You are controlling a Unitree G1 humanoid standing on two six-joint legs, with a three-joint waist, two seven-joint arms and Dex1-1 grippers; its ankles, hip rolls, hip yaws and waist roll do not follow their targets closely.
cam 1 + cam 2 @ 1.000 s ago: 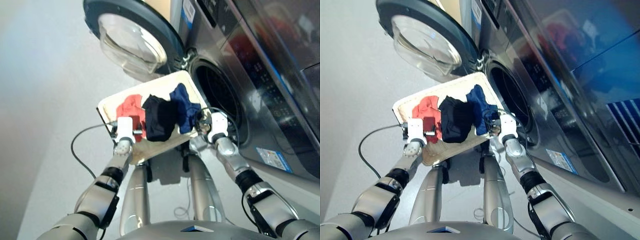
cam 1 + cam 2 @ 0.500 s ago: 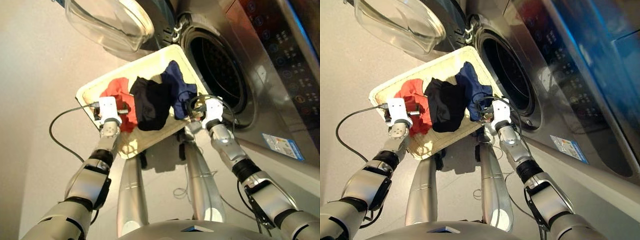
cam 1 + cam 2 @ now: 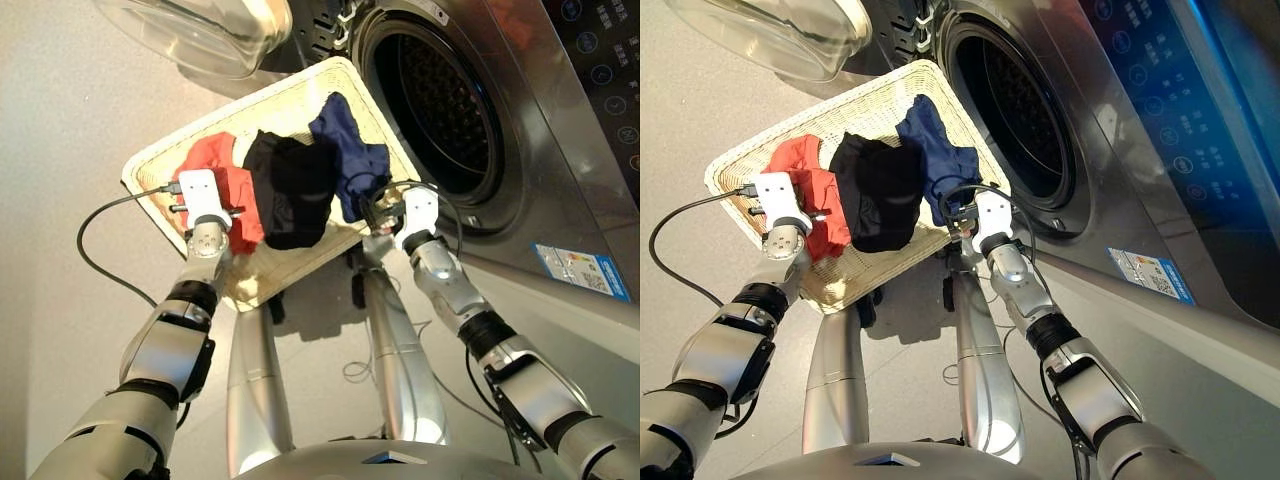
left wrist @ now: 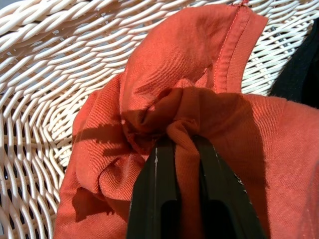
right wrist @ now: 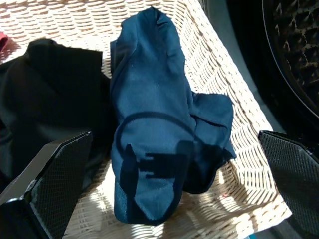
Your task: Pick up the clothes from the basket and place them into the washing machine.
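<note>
a view looked down from the robot's head over both arms onto the basket (image 3: 160,205), a cream woven tray that sat directly below the open mouth of the washing machine (image 3: 560,130), close enough that lifted clothes would have had only a short way to travel. the round glass door (image 3: 195,35) was swung wide to the left, leaving the dark drum (image 3: 445,100) unobstructed.

at the left of the basket lay the coral-red garment (image 3: 222,178). the left gripper (image 4: 178,144) was down on it, its 2 black fingers (image 4: 159,184) closed together with a bunched fold of the red cloth pinched between them. gathering a fold like that seemed meant to give a firm hold on soft, limp fabric before lifting. the garment rested on the weave, not yet raised.

in the middle lay the black garment (image 3: 290,190), touching the red one on one side and overlapping the next on the other.

to the right lay the dark navy garment (image 3: 345,150), nearest the drum mouth. the right gripper (image 5: 169,184) hovered just above its near end, its 2 fingers (image 5: 55,174) spread wide apart and holding nothing, seemingly lined up to close on the navy cloth.

all 3 garments were in the basket, and none was in the machine.
</note>
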